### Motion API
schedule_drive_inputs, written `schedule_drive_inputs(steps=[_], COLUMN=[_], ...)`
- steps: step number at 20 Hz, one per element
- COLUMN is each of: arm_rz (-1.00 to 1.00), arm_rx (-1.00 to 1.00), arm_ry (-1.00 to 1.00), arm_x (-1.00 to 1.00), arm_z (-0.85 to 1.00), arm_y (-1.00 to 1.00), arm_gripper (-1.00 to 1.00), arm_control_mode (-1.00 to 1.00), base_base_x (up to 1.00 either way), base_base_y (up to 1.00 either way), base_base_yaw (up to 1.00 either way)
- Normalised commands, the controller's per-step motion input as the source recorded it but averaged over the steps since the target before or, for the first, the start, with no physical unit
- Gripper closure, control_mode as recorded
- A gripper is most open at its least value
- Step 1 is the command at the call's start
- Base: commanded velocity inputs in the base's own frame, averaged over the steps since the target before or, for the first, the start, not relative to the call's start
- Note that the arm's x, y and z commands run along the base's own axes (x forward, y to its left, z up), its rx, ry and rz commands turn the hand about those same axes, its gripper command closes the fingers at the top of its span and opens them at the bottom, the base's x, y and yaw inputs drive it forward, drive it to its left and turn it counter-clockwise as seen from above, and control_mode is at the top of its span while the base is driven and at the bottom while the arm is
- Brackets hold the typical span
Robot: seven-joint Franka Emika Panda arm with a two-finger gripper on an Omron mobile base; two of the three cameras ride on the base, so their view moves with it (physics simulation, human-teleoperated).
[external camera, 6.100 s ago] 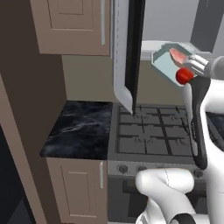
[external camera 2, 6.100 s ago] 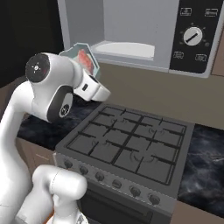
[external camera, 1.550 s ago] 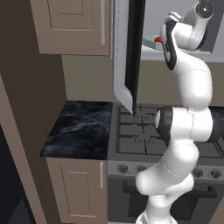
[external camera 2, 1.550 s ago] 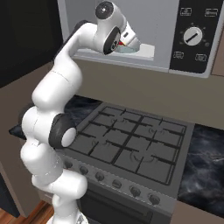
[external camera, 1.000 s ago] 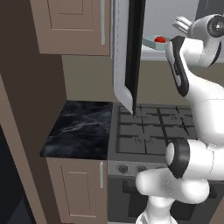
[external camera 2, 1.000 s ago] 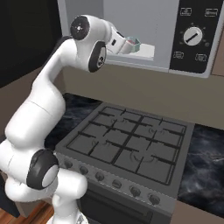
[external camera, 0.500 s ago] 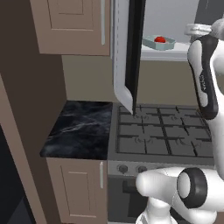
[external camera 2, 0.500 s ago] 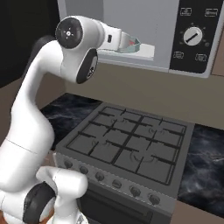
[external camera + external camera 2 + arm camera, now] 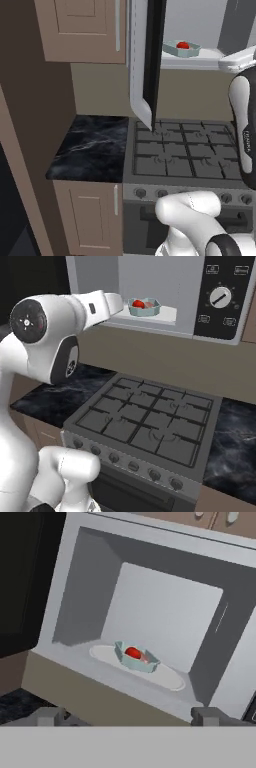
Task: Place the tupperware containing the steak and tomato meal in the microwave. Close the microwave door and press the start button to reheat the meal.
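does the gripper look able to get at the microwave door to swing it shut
Probably yes: the microwave door stands wide open over the stove, nothing beside it, and the open gripper is empty.

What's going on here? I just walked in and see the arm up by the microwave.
The shallow pale teal tupperware tray, with the red tomato and pinkish steak inside, sits on the pale turntable inside the silver-grey microwave. The end effector is open, holds nothing and hangs in front of the cavity. The dark glass microwave door stands wide open, so closing it and pressing start remain.
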Motion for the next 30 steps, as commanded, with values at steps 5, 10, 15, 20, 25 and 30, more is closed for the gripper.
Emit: schedule_drive_inputs(steps=[5,10,15,20,25,30], arm_rz=[0.0,0.0,-0.01,-0.06,-0.07,-0.04], arm_rx=[-0.37,-0.37,-0.43,-0.43,-0.32,-0.22], arm_ry=[0.08,0.04,-0.03,-0.16,-0.03,0.01], arm_x=[-0.85,-0.71,-0.64,-0.29,-0.31,-0.39], arm_z=[0.0,0.0,-0.14,-0.32,-0.05,0.08], arm_y=[0.5,0.45,0.46,0.52,0.59,0.65], arm_gripper=[-1.0,-1.0,-1.0,-1.0,-1.0,-1.0], arm_control_mode=[-1.0,-1.0,-1.0,-1.0,-1.0,-1.0], base_base_x=[0.0,0.0,0.0,0.0,0.0,0.0], base_base_y=[0.0,0.0,0.0,0.0,0.0,0.0], base_base_yaw=[0.0,0.0,0.0,0.0,0.0,0.0])
